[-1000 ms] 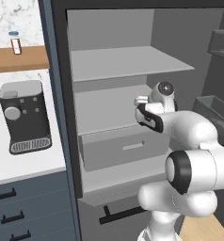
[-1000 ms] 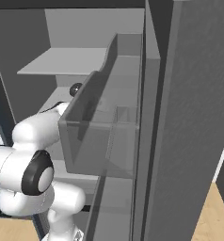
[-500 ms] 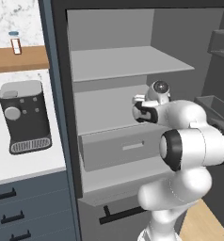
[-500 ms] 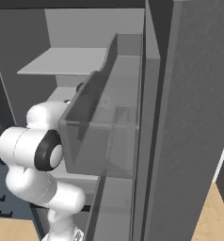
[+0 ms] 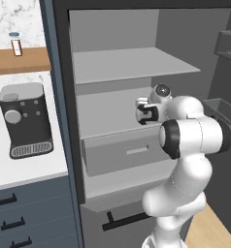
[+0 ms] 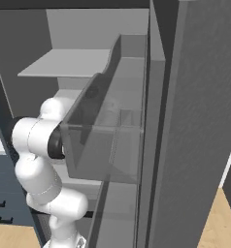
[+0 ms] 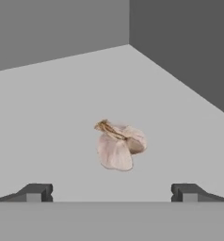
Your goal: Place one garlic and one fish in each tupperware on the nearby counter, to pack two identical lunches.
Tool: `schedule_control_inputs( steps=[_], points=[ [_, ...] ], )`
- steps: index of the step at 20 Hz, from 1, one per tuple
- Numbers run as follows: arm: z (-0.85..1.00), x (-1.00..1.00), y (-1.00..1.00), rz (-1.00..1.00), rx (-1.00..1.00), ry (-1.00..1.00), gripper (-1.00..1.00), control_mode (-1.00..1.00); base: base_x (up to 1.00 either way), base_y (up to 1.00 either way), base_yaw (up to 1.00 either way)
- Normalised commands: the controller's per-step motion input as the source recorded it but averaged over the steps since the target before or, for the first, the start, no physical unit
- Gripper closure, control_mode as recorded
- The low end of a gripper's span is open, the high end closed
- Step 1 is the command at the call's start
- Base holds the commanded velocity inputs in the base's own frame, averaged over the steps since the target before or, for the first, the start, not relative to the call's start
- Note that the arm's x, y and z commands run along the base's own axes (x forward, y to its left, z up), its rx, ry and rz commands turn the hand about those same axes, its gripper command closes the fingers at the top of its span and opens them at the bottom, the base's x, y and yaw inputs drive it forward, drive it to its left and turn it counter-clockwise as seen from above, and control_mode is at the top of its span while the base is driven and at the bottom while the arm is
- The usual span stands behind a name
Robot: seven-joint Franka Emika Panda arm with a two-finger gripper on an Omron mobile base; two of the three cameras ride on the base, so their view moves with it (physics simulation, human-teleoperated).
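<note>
The garlic (image 7: 117, 146), a pinkish-white bulb with a dry brown stalk end, lies on the pale grey floor of a fridge shelf (image 7: 52, 117), ahead of the hand (image 7: 111, 192) and roughly centred between its two dark fingertips (image 7: 36, 192), which stand wide apart with nothing between them. The bulb is clear of both tips and sits well out from the back corner where the two darker grey walls meet.

In the left base view, a dark coffee machine (image 5: 24, 118) stands on the white marble-look desk (image 5: 30, 167), above dark blue-grey drawers (image 5: 25, 220). Behind it a wooden shelf (image 5: 20, 59) carries a small blue-capped bottle (image 5: 15, 43). To the right, the open grey fridge (image 5: 132, 63) shows its shelves and a closed drawer (image 5: 122, 152); the hand (image 5: 142, 112) reaches in over the middle shelf, its fingers hard to make out against the arm's own white links, and the bulb itself is hidden there.

In the right base view a translucent grey door bin (image 6: 105, 131) and the tall dark door panel (image 6: 195, 126) cover most of the fridge; the arm's forward part is lost behind the bin. A strip of light wooden floor (image 6: 224, 218) shows at the lower right.
</note>
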Motion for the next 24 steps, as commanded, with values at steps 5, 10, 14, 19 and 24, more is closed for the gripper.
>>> schedule_control_inputs(
  steps=[5,10,14,19,24],
  points=[
    [-0.19,0.42,-0.07,0.0,0.0,0.0,-1.0,-1.0,0.0,0.0,0.0],
    [-0.24,0.38,-0.09,-0.01,0.0,0.01,-1.0,-1.0,0.0,0.0,0.0],
    [-0.21,0.37,-0.06,-0.01,0.0,0.01,-1.0,-1.0,0.0,0.0,0.0],
    [-0.2,0.34,-0.03,-0.01,0.0,0.03,-1.0,-1.0,0.0,0.0,0.0],
    [-0.28,0.16,-0.01,-0.03,0.0,0.07,1.0,-1.0,0.0,0.0,0.0]
  ],
)
